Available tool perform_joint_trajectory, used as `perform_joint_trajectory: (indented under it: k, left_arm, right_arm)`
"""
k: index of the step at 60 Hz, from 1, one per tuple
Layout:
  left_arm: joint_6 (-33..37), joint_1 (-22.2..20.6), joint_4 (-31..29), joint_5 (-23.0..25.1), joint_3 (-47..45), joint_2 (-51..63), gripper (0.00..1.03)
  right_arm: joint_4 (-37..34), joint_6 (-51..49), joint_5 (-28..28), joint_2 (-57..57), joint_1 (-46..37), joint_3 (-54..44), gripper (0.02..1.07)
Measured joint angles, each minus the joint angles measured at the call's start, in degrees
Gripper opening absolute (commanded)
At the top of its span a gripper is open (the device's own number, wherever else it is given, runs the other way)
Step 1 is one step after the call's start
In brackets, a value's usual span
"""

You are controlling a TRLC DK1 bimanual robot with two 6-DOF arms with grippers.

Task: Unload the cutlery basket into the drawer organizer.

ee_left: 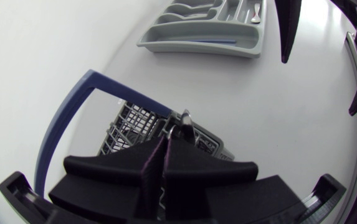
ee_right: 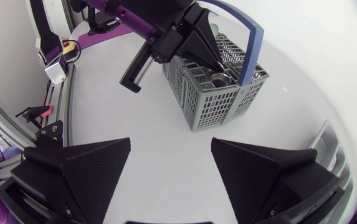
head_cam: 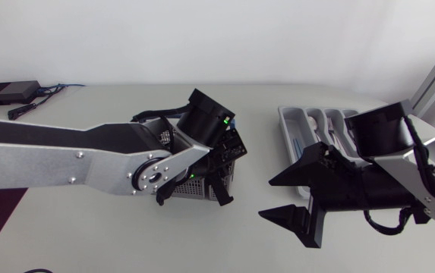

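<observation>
Note the left hand (ee_left: 168,142) at the centre of the head view, positioned over the grey plastic lattice cutlery basket (ee_right: 215,102) and pinched fully together on a slim silvery metal utensil (ee_left: 184,119), with only a short end visible at the fingertips; treat its type as undetermined. Note the right hand (head_cam: 267,199) at lower right of centre in the head view, spread wide and holding nothing, above the white bench (head_cam: 126,246), between the basket and the pale grey compartmented plastic drawer organizer (ee_left: 197,46). Locate the organizer at the upper right of the head view, with spoons (ee_left: 187,9) lying in its compartments. Judge the step in hand as extraction of the gripped utensil. Lift straight up along the utensil's axis until well clear of the basket rim; avoid early tilting, to prevent catching the lattice and dragging the light basket. Steer the wrist clear of the blue arched handle (ee_left: 60,118) just beside the fingers. Apply firm closure against pivoting or slipping of smooth metal gripped near its end. Leave the right hand out of the transfer path, or use it to steady the basket if dragged upward. Identify the utensil type once clear, then select the matching compartment and lay it in lengthwise.
</observation>
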Motion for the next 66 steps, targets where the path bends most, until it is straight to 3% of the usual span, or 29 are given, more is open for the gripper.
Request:
perform_joint_trajectory:
  k: [66]
  left_arm:
    - [-0.17,-2.49,0.28,-0.57,-1.46,-10.58,0.12]
  right_arm:
    - [0.83,1.95,1.84,1.07,3.04,0.09,0.95]
